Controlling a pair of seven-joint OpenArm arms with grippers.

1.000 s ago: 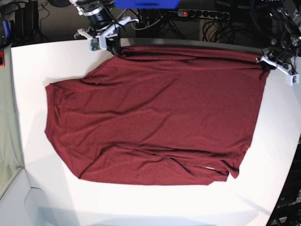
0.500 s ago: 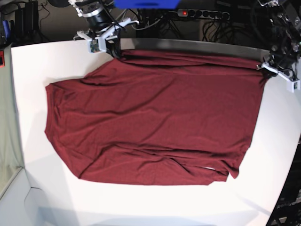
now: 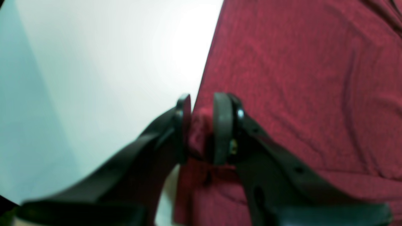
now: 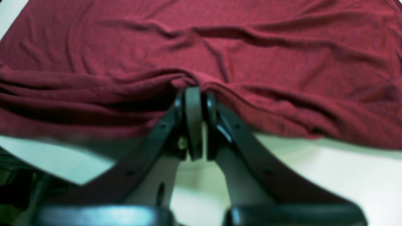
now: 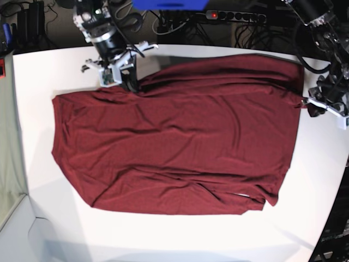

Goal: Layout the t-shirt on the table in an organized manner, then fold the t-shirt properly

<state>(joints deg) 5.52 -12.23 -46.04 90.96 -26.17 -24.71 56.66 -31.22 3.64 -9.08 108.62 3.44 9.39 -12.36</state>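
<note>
White, smooth table bore the maroon knit t-shirt; left gripper and right gripper each pinched its hem between closed jaws, mid-layout; flattening seemed next.

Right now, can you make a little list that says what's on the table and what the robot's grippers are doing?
cloth: dark red t-shirt, spread out, wrinkled
surface: white table
left gripper: shut on the t-shirt's edge
right gripper: shut on a bunched fold of the t-shirt
behind the table: cables, power strip
</note>
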